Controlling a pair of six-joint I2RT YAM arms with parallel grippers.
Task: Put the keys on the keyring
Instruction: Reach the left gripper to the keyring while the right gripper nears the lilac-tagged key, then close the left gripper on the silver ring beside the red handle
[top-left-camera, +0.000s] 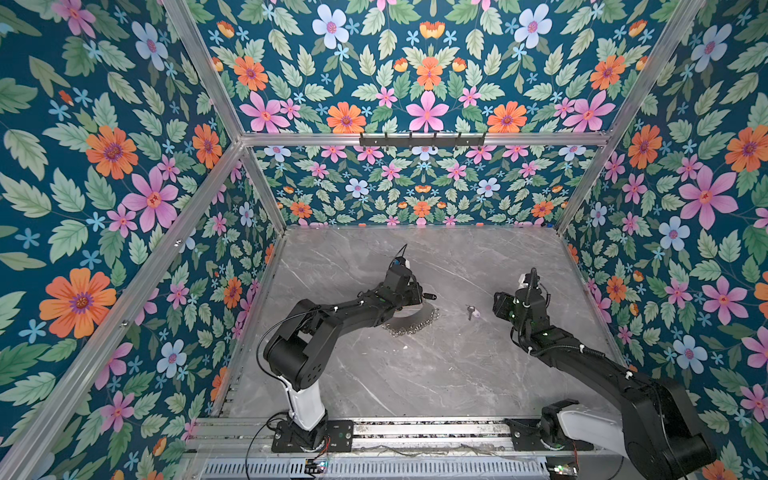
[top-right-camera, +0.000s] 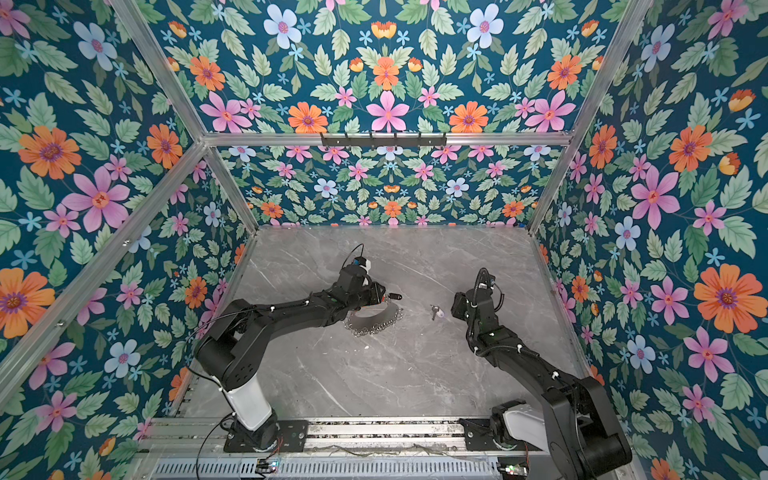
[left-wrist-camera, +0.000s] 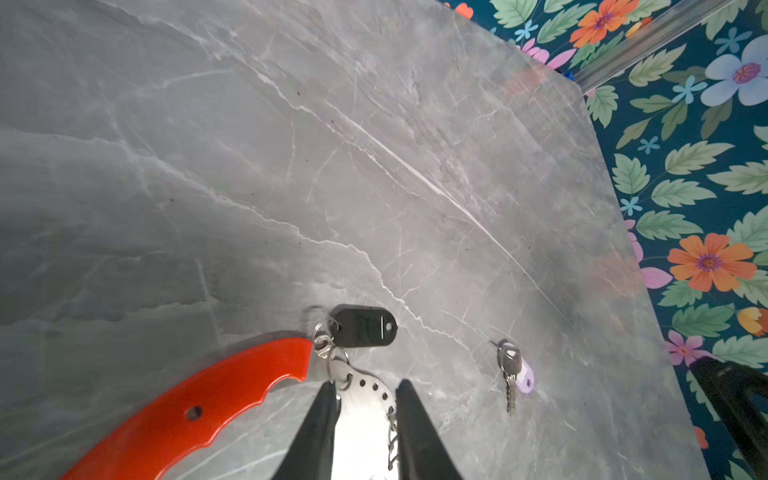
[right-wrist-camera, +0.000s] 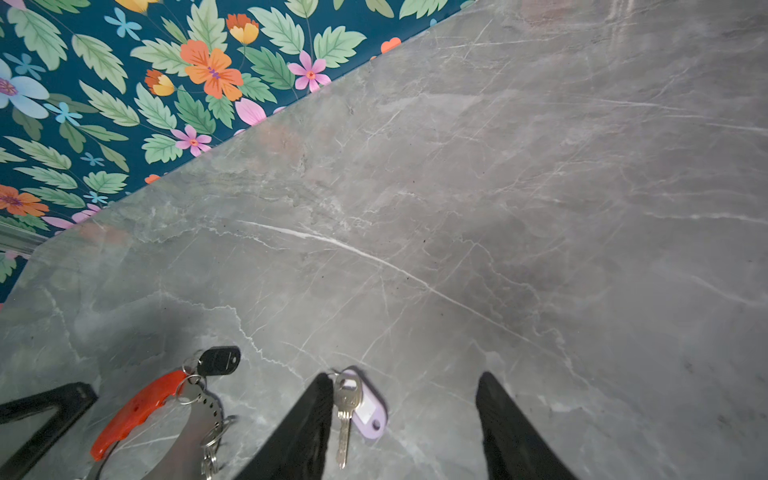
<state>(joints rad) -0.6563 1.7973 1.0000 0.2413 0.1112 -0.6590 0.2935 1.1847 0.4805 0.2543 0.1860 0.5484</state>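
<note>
The keyring (left-wrist-camera: 199, 411) lies on the grey marble table (left-wrist-camera: 291, 166). It has a red curved handle, a silver plate (left-wrist-camera: 361, 419) with small rings along its edge, and a black tag (left-wrist-camera: 363, 326). My left gripper (left-wrist-camera: 365, 395) is partly open and closing above the silver plate, which shows between its black fingers (left-wrist-camera: 322, 415). In both top views the rings (top-left-camera: 411, 328) (top-right-camera: 376, 328) show below the left wrist. The keys (right-wrist-camera: 345, 405), one silver key with a lavender tag (right-wrist-camera: 370, 413), lie flat on the table (top-left-camera: 471, 311) (top-right-camera: 435, 311). My right gripper (right-wrist-camera: 405, 390) is partly open, above and to the right of them.
Floral walls and aluminium frame posts close in the table on three sides. A black hook rail (top-left-camera: 422, 140) hangs on the back crossbar. The right gripper's finger (left-wrist-camera: 731, 399) shows at the edge of the left wrist view, to the right of the key (left-wrist-camera: 510, 370).
</note>
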